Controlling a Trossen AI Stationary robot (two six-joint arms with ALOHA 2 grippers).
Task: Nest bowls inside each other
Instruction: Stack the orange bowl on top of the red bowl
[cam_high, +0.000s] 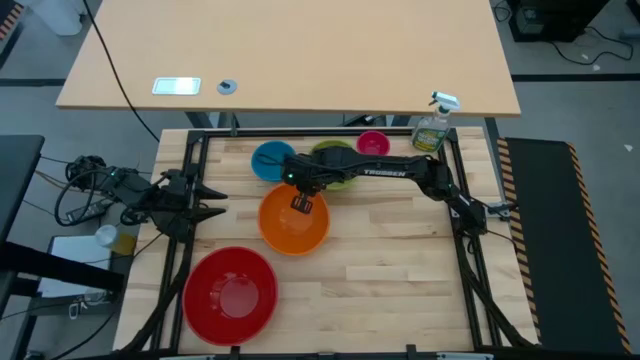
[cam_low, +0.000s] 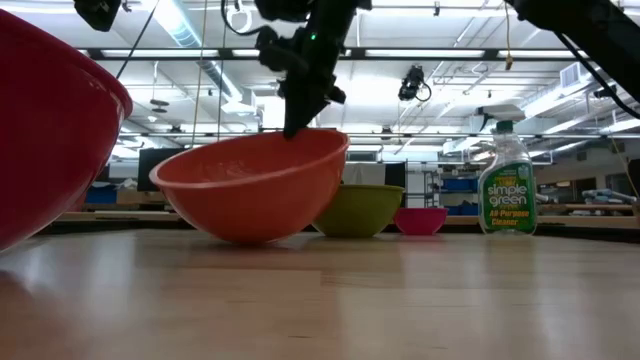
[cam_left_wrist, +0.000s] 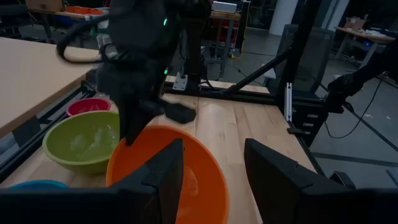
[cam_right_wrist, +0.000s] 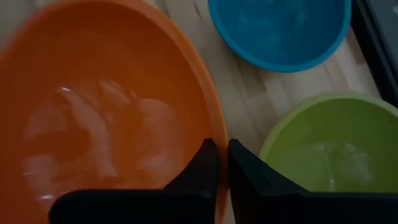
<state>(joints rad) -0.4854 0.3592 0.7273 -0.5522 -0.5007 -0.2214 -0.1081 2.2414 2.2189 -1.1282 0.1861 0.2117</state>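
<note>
The orange bowl (cam_high: 295, 222) sits mid-table, tilted, with my right gripper (cam_right_wrist: 222, 155) shut on its far rim. The large red bowl (cam_high: 230, 293) rests on its base near the front left. Behind the orange bowl stand the blue bowl (cam_high: 272, 160), the green bowl (cam_right_wrist: 323, 149), partly under my right arm, and the small pink bowl (cam_high: 373, 144). My left gripper (cam_high: 210, 205) waits open at the table's left edge, holding nothing. My right gripper pinches the orange bowl's rim (cam_right_wrist: 219, 134) on the bowl's far side, one finger inside the wall and one outside. The fingers slant down from the far right. The bowl is tilted, held side raised, with its underside (cam_low: 250, 238) on the table.
A spray bottle of green cleaner (cam_high: 432, 125) stands at the far right corner, beside the pink bowl. Bare wood (cam_high: 400, 260) lies to the right of the orange and red bowls. A black frame (cam_high: 470, 250) borders the table.
</note>
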